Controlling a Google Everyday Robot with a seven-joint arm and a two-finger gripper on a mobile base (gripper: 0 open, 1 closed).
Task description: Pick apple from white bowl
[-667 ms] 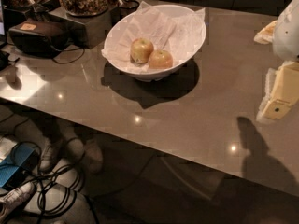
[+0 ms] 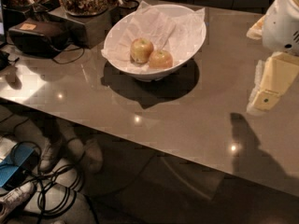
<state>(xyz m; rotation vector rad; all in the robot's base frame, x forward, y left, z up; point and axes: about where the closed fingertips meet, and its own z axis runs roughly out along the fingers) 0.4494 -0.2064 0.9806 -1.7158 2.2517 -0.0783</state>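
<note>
No text, brand, number or sign clear enough to read anywhere in the scene. On top of the black device [image 2: 39, 37] at the far left of the table [image 2: 177, 120], a small pale orange label [image 2: 28, 26], its print too blurred to make out. On the cream-coloured gripper [image 2: 264, 93], hanging above the right side of the table and well apart from the white bowl [image 2: 189, 41], only a small dark round mark near the lower end, without any letters or figures to tell.
</note>
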